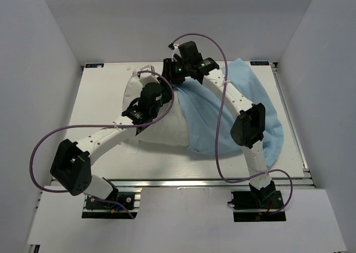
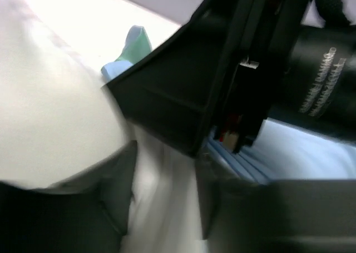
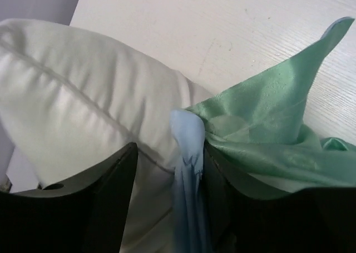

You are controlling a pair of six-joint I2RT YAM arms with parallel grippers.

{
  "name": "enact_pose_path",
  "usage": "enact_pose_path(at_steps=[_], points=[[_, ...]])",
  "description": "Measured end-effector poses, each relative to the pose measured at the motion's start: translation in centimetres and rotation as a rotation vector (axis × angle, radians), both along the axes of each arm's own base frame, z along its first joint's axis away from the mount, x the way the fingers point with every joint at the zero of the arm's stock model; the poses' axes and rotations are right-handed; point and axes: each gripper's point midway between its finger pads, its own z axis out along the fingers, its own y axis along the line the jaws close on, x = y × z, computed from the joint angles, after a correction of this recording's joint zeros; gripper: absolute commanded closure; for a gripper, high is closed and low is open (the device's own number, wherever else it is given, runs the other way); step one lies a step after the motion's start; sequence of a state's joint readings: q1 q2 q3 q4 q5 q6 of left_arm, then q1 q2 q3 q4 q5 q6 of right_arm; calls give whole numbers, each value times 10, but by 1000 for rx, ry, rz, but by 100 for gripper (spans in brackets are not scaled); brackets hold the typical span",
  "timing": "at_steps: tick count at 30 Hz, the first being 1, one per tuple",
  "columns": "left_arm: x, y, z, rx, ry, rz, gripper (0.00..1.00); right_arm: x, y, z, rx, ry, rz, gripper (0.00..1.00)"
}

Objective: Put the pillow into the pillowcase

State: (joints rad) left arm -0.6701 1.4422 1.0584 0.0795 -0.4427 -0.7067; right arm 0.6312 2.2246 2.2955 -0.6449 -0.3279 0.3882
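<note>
You see the pillow [image 1: 169, 132] lying left to right, its right end inside the pillowcase [image 1: 261, 86]; at its far edge the right gripper [image 3: 169, 153] gapes half-open around bunched hem, farther away than the left gripper [image 2: 166, 169], part-open over bare pillow.

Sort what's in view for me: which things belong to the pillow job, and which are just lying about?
Job:
pillow
pillowcase, light blue side showing
left gripper
right gripper, a bunch of pillowcase between its parted jaws

Just there:
table
purple cables
</note>
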Motion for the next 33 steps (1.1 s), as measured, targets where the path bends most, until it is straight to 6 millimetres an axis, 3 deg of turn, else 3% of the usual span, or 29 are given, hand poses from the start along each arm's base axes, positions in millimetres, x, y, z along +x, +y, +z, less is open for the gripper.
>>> enact_pose_path(at_steps=[2,5,7,10,13,15,17,20,25,29,33], points=[[2,-2,12,29,-13,-5,2,5,-8,7,-3,-26,-9,31],[3,0,28,73,-29,0,2,12,-34,33,9,-64,-50,11],[2,2,33,116,-24,-7,2,13,-61,59,20,-105,-77,11],[-3,9,33,189,2,-17,2,-1,-108,100,15,-172,-122,11],[-16,21,26,275,41,-36,2,-39,-144,127,2,-235,-154,11],[-26,31,24,313,69,-40,2,-74,-159,127,-11,-246,-153,11],[-35,39,22,345,99,-43,2,-106,-171,113,-20,-238,-146,11],[-48,50,21,374,138,-46,2,-146,-191,68,-64,-160,-150,11],[-71,63,6,393,202,-68,2,-177,-212,-28,-155,37,-203,11],[-88,69,-20,424,275,-117,2,-179,-217,-87,-246,178,-240,11],[-99,66,-43,480,322,-207,2,-138,-220,-110,-304,202,-343,11]])
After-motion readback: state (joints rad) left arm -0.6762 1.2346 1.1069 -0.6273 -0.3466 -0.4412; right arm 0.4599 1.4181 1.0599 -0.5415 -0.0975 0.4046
